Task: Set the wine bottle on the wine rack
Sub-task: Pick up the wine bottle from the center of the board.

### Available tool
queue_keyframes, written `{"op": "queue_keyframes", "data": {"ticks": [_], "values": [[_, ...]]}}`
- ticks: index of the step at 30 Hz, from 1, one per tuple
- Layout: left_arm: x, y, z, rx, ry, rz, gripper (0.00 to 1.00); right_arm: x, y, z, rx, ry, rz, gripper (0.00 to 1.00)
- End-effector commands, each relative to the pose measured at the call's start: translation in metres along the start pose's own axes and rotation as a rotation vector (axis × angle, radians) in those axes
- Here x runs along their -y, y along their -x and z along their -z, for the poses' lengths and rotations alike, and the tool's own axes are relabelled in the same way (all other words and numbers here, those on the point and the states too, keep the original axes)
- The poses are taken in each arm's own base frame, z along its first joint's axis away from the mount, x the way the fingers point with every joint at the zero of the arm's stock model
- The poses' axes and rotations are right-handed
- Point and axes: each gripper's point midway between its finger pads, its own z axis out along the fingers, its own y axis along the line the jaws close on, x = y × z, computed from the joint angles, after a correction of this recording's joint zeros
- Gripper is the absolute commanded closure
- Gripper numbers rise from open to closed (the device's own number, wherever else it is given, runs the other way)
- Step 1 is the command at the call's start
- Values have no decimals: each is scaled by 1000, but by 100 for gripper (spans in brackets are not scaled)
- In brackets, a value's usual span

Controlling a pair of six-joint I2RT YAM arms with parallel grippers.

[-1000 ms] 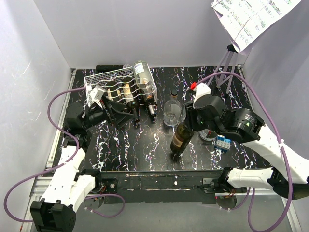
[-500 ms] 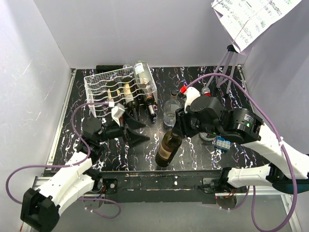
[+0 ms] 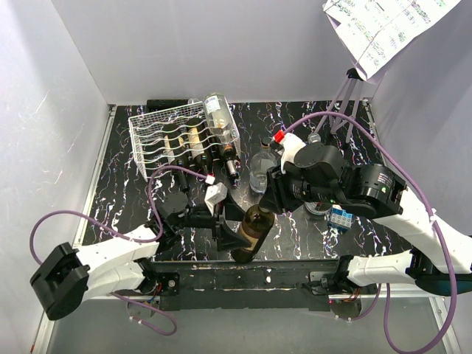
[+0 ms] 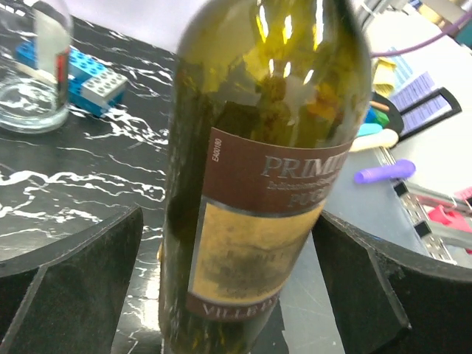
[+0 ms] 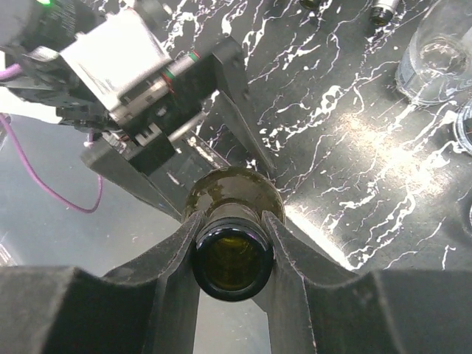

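Note:
The wine bottle is dark green with a brown and yellow label. It hangs tilted near the table's front edge. My right gripper is shut on its neck, and the bottle mouth sits between the two fingers. My left gripper is open, with one finger on each side of the bottle's body and a gap at both sides. In the left wrist view those black fingers flank the label. The white wire wine rack stands at the back left, with several bottles in it.
A clear bottle stands mid-table behind the wine bottle. Blue toy bricks and a clear glass container are under the right arm. A clear bottle lies on the rack's right side. A paper sheet hangs top right.
The left arm has swung from the rack to the right and nearer, bringing its open fingers around the bottle. The right gripper has carried the bottle left and toward the front edge, tilting it.

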Motion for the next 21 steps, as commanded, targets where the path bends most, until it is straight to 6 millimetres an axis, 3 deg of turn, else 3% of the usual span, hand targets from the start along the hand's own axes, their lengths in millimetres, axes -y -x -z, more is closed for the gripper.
{"op": "queue_keyframes", "data": {"ticks": [1, 8, 16, 21], "values": [[15, 4, -20, 3, -83, -48, 2, -39, 50, 31, 188, 178, -37, 99], [18, -3, -31, 20, -100, -37, 2, -41, 54, 39, 215, 193, -37, 99], [20, 3, -24, 57, -65, -73, 16, -37, 55, 45, 254, 194, -53, 99], [17, -10, -21, 35, -52, -56, 6, -39, 62, 53, 291, 208, -63, 99]]}}
